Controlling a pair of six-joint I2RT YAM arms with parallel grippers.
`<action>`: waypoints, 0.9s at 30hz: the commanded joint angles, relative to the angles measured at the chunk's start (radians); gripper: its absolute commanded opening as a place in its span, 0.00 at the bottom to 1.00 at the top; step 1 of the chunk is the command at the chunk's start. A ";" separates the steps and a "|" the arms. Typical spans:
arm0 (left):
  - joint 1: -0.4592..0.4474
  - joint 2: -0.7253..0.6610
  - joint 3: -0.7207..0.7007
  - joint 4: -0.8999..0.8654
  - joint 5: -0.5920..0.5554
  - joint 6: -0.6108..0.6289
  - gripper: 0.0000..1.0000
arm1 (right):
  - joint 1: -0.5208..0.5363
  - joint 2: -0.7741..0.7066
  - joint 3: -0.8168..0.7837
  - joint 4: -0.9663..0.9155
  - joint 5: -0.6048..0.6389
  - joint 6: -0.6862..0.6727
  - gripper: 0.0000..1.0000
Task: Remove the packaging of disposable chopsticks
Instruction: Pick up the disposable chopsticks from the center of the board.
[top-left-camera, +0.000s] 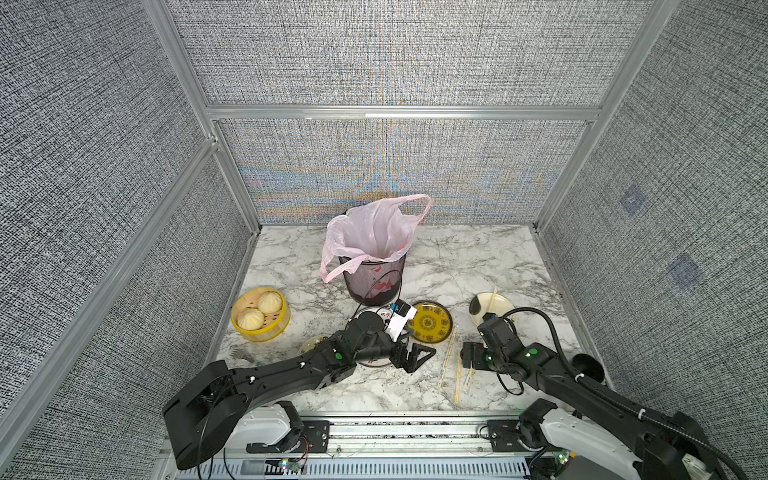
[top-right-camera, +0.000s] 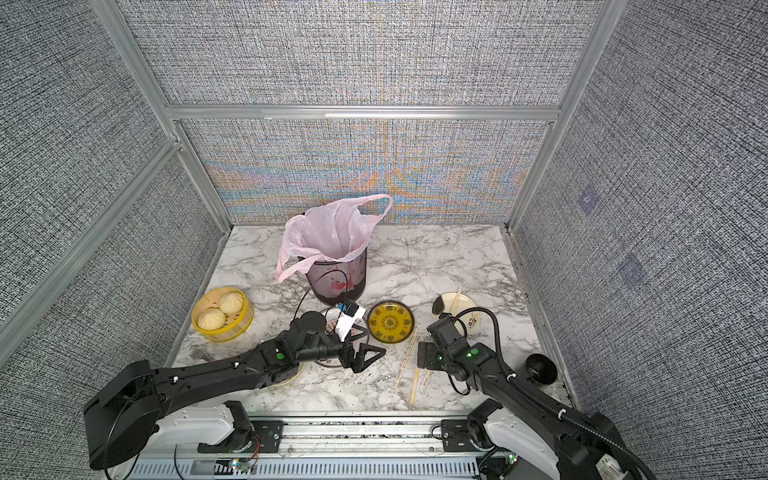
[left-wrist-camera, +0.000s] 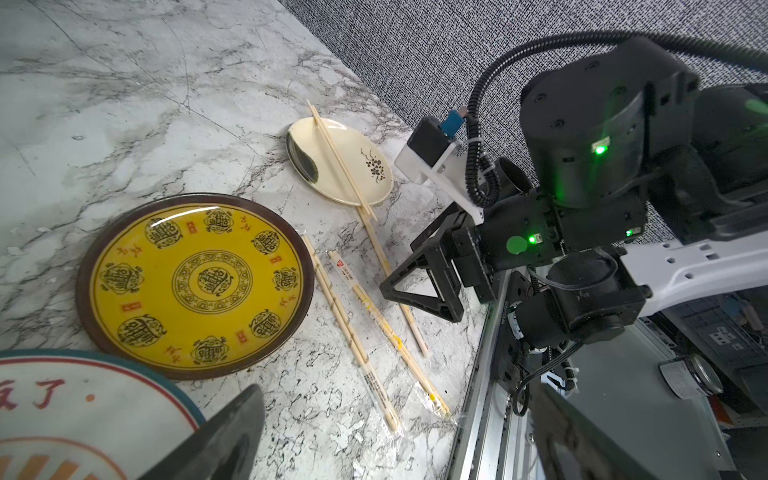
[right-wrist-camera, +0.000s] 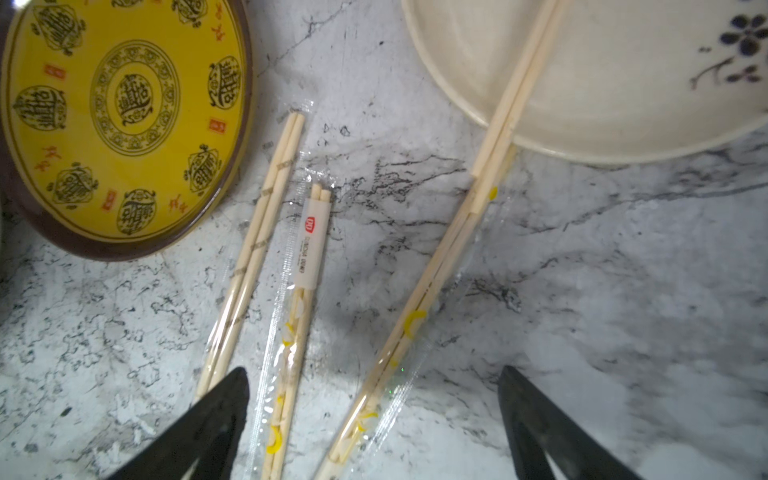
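Note:
Three pairs of disposable chopsticks (right-wrist-camera: 424, 299) lie side by side on the marble, each in its clear packaging (right-wrist-camera: 272, 357). They show in both top views (top-left-camera: 457, 370), between the yellow plate and my right arm. A bare pair (right-wrist-camera: 523, 70) rests across the white plate (right-wrist-camera: 623, 104). My right gripper (right-wrist-camera: 374, 374) hangs open just above the wrapped pairs, its fingers astride two of them and touching nothing. My left gripper (top-left-camera: 419, 359) is open and empty left of the sticks, and in the left wrist view its dark fingers (left-wrist-camera: 224, 436) frame the sleeve ends (left-wrist-camera: 386, 411).
A mesh bin lined with a pink bag (top-left-camera: 376, 266) stands at the back centre. The yellow patterned plate (top-left-camera: 430, 322) lies next to the sticks. A printed plate (left-wrist-camera: 62, 407) lies under my left arm, a yellow steamer with buns (top-left-camera: 259, 313) at the left, a black bowl (top-left-camera: 588, 365) at the right.

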 joint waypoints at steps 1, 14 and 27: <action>-0.005 0.019 0.004 0.049 0.009 -0.011 1.00 | 0.001 0.018 -0.003 0.036 0.027 0.014 0.96; -0.023 0.067 0.018 0.078 0.018 -0.015 1.00 | 0.015 0.076 0.013 0.022 0.075 0.033 0.55; -0.026 0.093 0.023 0.101 0.030 -0.015 1.00 | 0.027 0.174 0.048 -0.030 0.071 0.056 0.36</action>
